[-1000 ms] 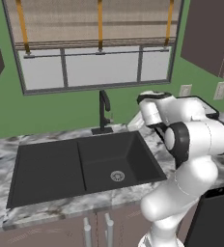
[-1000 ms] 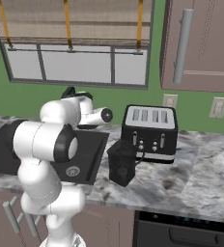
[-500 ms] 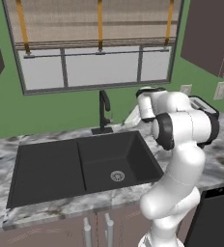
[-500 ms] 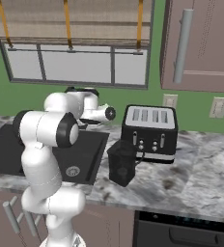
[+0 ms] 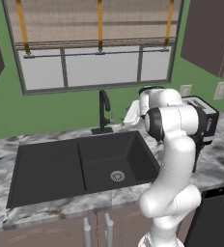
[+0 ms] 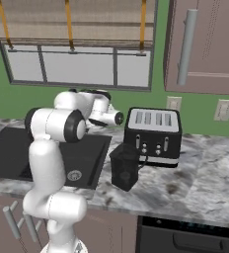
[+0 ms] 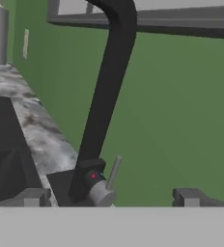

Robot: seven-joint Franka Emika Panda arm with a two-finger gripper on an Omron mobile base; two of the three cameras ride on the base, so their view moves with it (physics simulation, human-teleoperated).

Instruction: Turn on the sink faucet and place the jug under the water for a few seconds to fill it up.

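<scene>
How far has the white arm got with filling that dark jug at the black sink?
Nothing looks finished: no stream runs from the thin matte-black faucet, and the tall dark grey-black jug stands untouched on the marble counter before the black toaster. In hand: the open gripper sits close to the faucet's small side lever. Left: turning it on, then carrying the jug to the black sink.

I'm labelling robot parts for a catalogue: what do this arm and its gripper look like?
The arm is glossy white, built of rounded tubular segments with dark grey-black discs at the joints. No cables or markings show. The gripper ends in two small blocky dark grey finger tips.
</scene>
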